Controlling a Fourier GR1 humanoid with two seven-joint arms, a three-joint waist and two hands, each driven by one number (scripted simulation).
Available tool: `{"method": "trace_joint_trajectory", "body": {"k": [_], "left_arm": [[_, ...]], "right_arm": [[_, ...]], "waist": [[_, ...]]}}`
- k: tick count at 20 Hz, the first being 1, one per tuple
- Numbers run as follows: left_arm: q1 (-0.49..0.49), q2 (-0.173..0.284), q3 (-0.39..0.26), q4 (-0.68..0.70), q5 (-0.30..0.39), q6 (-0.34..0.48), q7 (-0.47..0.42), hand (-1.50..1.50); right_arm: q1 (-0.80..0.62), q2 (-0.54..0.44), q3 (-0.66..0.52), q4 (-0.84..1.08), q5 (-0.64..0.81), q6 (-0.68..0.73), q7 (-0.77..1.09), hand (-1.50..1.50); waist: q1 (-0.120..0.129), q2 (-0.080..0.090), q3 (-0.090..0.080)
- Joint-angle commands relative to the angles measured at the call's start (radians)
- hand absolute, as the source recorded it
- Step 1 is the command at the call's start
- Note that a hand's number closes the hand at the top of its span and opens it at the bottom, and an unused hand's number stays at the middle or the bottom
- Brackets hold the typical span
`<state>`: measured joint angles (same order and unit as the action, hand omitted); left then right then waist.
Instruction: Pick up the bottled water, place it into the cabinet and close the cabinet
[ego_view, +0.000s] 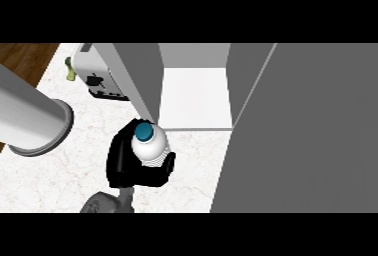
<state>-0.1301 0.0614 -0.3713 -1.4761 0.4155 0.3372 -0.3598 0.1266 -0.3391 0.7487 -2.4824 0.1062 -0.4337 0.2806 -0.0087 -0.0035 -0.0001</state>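
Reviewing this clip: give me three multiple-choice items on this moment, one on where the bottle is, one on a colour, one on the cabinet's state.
1. Where is the bottled water?
A. on the cabinet shelf
B. in a hand, just outside the cabinet
C. beside the toaster

2. What colour is its cap?
A. teal blue
B. red
C. yellow

3. How is the cabinet?
A. shut
B. open, door swung out
C. doorless

Key: 1 B, the black hand curls round it over the counter; 2 A, the cap shows teal; 3 B, the white shelf shows past the door.

The cabinet (193, 97) interior lies open between its left side wall and its open door on the right.
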Motion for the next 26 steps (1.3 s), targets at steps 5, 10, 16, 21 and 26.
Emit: {"method": "trace_joint_trajectory", "body": {"k": [5,10,16,21,26], "left_arm": [[-0.206,-0.013,0.065,0.03,-0.05,0.065,0.142,1.5],[-0.273,-0.017,0.089,0.07,-0.075,0.123,0.148,1.5],[-0.456,-0.061,0.059,0.264,-0.093,0.226,0.135,1.5],[-0.6,-0.052,0.159,0.451,-0.116,0.195,0.148,1.5],[-0.718,-0.061,0.126,0.619,-0.122,0.267,0.132,1.5]], "right_arm": [[0.011,-0.06,-0.051,-0.155,0.025,0.034,0.068,-1.5],[0.042,-0.037,-0.003,-0.122,0.057,0.01,0.012,-1.5],[0.114,-0.078,0.001,-0.125,0.022,0.027,-0.063,-1.5],[0.06,-0.038,0.049,-0.099,0.082,-0.01,-0.002,-1.5],[0.011,-0.03,0.004,-0.116,0.031,-0.007,0.014,-1.5]], "waist": [[-0.001,0.002,0.0],[-0.001,0.001,0.0],[-0.01,0.002,0.0],[-0.01,0.004,-0.001],[-0.018,0.007,-0.001]]}}
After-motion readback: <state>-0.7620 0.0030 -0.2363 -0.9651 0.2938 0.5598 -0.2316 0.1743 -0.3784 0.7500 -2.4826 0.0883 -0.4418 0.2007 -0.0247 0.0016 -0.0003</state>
